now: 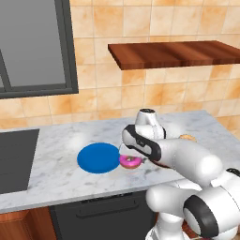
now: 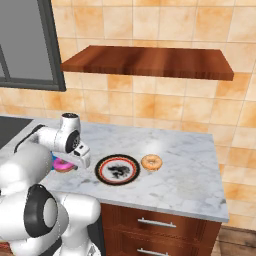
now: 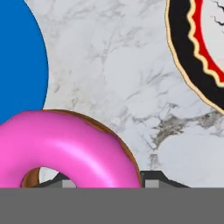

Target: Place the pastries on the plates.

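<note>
Neither plate is filled: my gripper (image 3: 105, 177) pinches the pink donut (image 1: 130, 162) beside the blue plate (image 1: 96, 158); the glazed donut (image 2: 151, 162) waits by the rimmed plate (image 2: 117, 169).

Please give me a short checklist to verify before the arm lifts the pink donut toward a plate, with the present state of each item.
1. Gripper shut on pink donut: ok.
2. Donut lifted off the counter: cannot tell.
3. Blue plate bare, close beside the donut: ok.
4. White plate bare: ok.
5. Glazed donut on a plate: not ok, it lies on the counter.
</note>
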{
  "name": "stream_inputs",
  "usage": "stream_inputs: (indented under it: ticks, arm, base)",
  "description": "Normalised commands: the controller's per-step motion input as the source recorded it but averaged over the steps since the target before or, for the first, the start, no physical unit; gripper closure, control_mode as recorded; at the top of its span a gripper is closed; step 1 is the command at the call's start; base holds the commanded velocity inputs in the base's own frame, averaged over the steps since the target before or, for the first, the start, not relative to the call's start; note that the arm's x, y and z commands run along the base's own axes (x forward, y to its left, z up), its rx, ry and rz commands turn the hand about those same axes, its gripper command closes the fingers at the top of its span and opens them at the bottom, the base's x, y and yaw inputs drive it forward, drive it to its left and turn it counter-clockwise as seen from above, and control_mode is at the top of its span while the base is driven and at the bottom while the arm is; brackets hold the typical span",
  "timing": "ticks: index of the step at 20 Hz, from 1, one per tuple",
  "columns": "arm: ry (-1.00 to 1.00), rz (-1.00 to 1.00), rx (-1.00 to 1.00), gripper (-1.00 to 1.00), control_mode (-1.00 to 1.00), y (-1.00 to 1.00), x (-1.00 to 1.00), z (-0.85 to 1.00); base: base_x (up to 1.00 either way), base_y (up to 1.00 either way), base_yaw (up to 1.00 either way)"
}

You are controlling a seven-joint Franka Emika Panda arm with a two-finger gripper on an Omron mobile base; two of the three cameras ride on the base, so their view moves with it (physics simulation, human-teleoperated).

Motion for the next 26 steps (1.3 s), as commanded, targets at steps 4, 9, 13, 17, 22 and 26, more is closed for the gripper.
stream_inputs:
  ticks: [4,9,13,17,22,26]
  arm:
    - [-0.05,-0.07,-0.04,1.0,-1.0,0.54,0.27,0.66]
    - [0.0,-0.09,-0.15,1.0,-1.0,0.63,0.43,0.43]
    - [0.0,-0.05,-0.11,1.0,-1.0,0.47,0.59,0.0]
    - [0.0,-0.04,-0.12,1.0,-1.0,0.43,0.63,-0.02]
    - [0.02,-0.05,-0.06,1.0,-1.0,0.35,0.57,-0.16]
    - [0.05,-0.02,0.0,1.0,-1.0,0.09,0.24,-0.27]
  base:
    - [0.0,0.0,0.0]
    - [0.0,0.0,0.0]
    - [0.0,0.0,0.0]
    - [0.0,0.0,0.0]
    - [0.0,0.0,0.0]
    - [0.0,0.0,0.0]
